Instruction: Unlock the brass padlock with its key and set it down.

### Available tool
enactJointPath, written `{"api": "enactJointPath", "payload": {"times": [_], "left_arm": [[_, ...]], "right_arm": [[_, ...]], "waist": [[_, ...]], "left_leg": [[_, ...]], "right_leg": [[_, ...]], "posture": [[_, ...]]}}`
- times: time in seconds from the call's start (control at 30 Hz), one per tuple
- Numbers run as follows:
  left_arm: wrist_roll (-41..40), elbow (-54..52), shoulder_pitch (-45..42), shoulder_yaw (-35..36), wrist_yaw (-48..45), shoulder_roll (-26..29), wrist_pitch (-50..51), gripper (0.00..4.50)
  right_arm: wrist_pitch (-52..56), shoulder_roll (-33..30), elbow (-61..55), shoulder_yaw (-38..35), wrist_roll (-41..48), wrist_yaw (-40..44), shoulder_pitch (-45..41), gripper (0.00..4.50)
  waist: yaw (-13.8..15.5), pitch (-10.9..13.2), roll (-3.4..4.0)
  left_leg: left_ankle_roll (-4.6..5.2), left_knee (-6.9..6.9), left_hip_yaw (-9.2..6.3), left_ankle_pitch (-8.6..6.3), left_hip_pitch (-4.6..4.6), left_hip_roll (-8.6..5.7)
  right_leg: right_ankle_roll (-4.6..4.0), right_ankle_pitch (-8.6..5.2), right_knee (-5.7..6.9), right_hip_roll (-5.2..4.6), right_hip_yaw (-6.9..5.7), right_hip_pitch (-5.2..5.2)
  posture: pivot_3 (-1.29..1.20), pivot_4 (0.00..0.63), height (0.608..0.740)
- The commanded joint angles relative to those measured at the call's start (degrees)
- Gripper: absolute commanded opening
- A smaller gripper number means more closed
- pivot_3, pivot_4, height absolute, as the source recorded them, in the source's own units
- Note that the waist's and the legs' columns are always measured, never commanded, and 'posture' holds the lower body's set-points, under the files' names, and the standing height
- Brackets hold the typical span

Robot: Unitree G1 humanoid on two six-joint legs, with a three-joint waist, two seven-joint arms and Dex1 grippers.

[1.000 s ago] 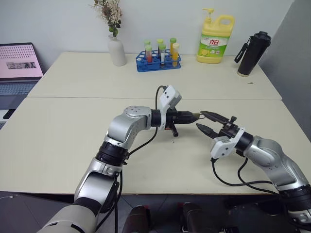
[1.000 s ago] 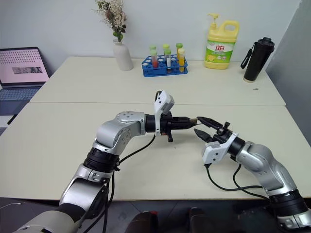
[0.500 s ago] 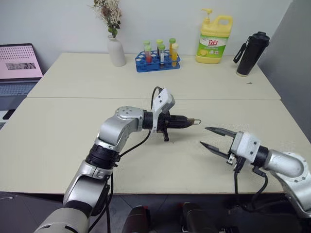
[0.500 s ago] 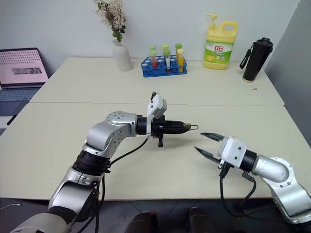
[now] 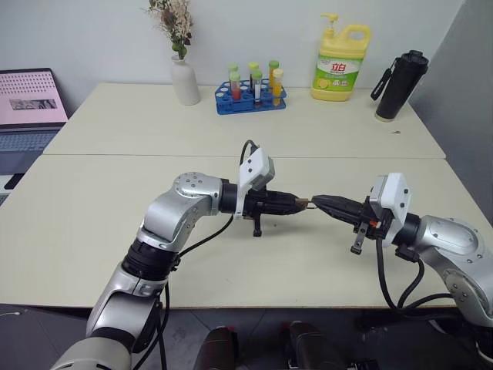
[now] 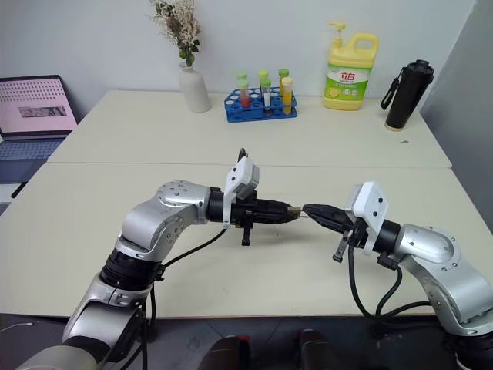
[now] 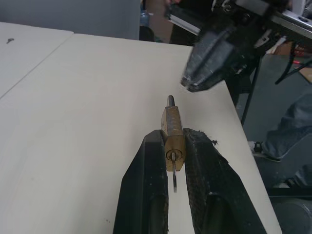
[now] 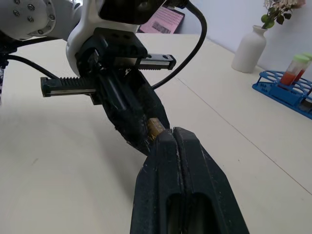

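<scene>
My left gripper (image 5: 296, 203) hangs over the near table, pointing right, shut on the brass padlock (image 7: 172, 124). The lock's small brass body sits between the two black fingers (image 7: 148, 161). Its thin shackle (image 7: 170, 101) points away from the wrist. The key (image 7: 174, 178) is a thin silvery sliver sticking out of the keyhole face toward the wrist. My right gripper (image 5: 317, 201) points left and is shut, its fingertips (image 8: 170, 132) meeting just at the shackle end of the padlock (image 8: 154, 127). I cannot tell whether they pinch the shackle.
On the far table stand a white vase with flowers (image 5: 185, 81), a blue rack of test tubes (image 5: 250, 96), a yellow detergent bottle (image 5: 341, 65) and a black bottle (image 5: 399, 85). A laptop (image 5: 29, 108) sits at the far left.
My right gripper rolled over, went from open to shut, and came up to the padlock's shackle end. My left gripper drew back slightly toward me, still holding the padlock.
</scene>
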Motion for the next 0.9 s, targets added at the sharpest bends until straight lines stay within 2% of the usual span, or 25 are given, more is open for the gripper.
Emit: {"api": "enactJointPath", "payload": {"times": [0.03, 0.6, 0.9], "left_arm": [[-2.0, -3.2, -0.1, 1.3, -0.3, 0.5, 0.2, 0.17], [-5.7, -5.6, 0.4, 1.2, -2.1, 2.7, 1.7, 0.17], [-7.6, -5.5, 0.2, 1.7, -2.9, 3.2, 3.3, 0.17]], "right_arm": [[-0.5, 0.2, 0.4, -1.2, 0.0, 1.5, -1.1, 0.0], [-1.6, 0.6, 1.9, -0.6, -3.6, 5.1, -1.4, 0.0], [-0.6, -2.6, 4.1, 0.8, -2.8, 13.0, -2.4, 0.0]], "waist": [[0.0, 0.0, 0.0], [0.0, 0.0, 0.0], [0.0, 0.0, 0.0]], "left_leg": [[0.0, 0.0, 0.01, 0.0, 0.0, 0.0], [0.0, -0.01, 0.01, 0.0, 0.01, -0.01], [0.0, -0.01, 0.01, 0.0, 0.0, -0.01]], "right_leg": [[0.0, 0.0, 0.0, 0.0, 0.0, 0.0], [0.0, 0.0, 0.0, 0.01, -0.01, -0.01], [0.0, 0.0, -0.01, 0.01, -0.01, -0.01]], "posture": [[0.0, 0.15, 0.74], [0.0, 0.15, 0.74], [0.0, 0.15, 0.74]]}}
